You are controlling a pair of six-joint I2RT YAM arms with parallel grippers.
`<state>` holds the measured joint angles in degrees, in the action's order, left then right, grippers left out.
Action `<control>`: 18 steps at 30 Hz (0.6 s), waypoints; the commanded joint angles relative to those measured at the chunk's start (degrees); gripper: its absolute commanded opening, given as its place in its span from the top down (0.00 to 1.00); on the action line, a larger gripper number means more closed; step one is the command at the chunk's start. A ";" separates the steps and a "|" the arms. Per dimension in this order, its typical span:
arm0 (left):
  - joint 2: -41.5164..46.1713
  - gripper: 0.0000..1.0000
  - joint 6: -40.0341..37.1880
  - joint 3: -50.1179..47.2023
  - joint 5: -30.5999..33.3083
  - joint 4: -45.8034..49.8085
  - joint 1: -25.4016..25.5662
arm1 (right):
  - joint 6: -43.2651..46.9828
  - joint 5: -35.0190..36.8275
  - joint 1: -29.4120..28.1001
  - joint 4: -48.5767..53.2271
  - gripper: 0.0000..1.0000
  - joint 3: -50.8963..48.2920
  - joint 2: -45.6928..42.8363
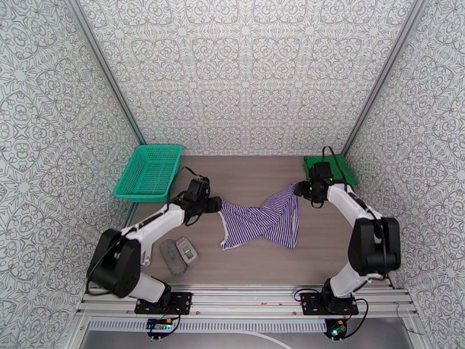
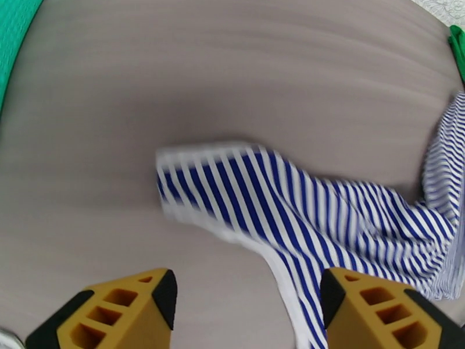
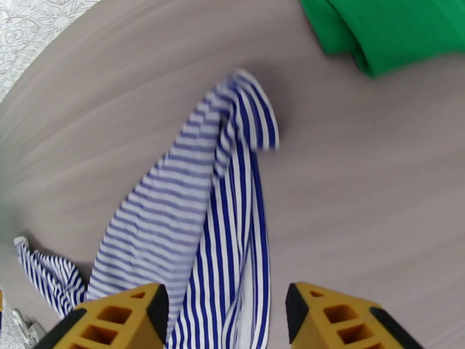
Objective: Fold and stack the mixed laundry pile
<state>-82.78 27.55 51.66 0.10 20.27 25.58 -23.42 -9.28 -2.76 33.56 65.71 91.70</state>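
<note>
A navy-and-white thin-striped sleeveless top (image 1: 261, 219) lies spread and rumpled on the grey-brown wooden counter (image 1: 256, 269), around the middle of the top view, stretched between the two arms. The left claw (image 1: 214, 205) hovers at the garment's left end. In the left wrist view its yellow fingers (image 2: 139, 303) stand wide apart, released, with a corner of the striped top (image 2: 302, 205) flat on the counter ahead of them and its white hem running down between them. The right claw (image 1: 301, 188) sits at the garment's upper right tip. In the right wrist view it (image 3: 226, 306) is likewise released, fingers spread, the striped cloth (image 3: 192, 216) trailing from the centre of that frame down to the gap between them.

A plain bright green folded shirt (image 1: 347, 170) rests at the counter's far right corner, partly under the right arm. A teal plastic mesh basket (image 1: 126, 171) stands at the far left, and two small grey oblong objects (image 1: 172, 257) lie in the lower left, just beside the left arm.
</note>
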 commanded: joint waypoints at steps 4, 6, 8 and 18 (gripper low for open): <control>4.69 0.29 13.09 -7.01 1.31 5.00 12.71 | -4.29 -7.01 0.04 -1.09 0.47 -11.84 -6.55; 5.03 0.27 15.61 -7.96 3.28 7.33 16.14 | -5.07 -7.26 0.04 0.33 0.48 -15.34 -9.96; 5.62 0.25 17.33 -9.10 4.12 8.34 18.04 | -6.05 -7.56 -0.12 1.16 0.49 -18.08 -13.07; 4.17 0.21 23.33 -13.18 1.01 5.93 24.50 | -9.21 -7.29 -6.91 3.37 0.48 -28.64 -20.40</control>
<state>-77.80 47.16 40.27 1.80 27.49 48.29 -30.35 -15.79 -8.23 36.29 39.99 71.72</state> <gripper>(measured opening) 0.784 0.517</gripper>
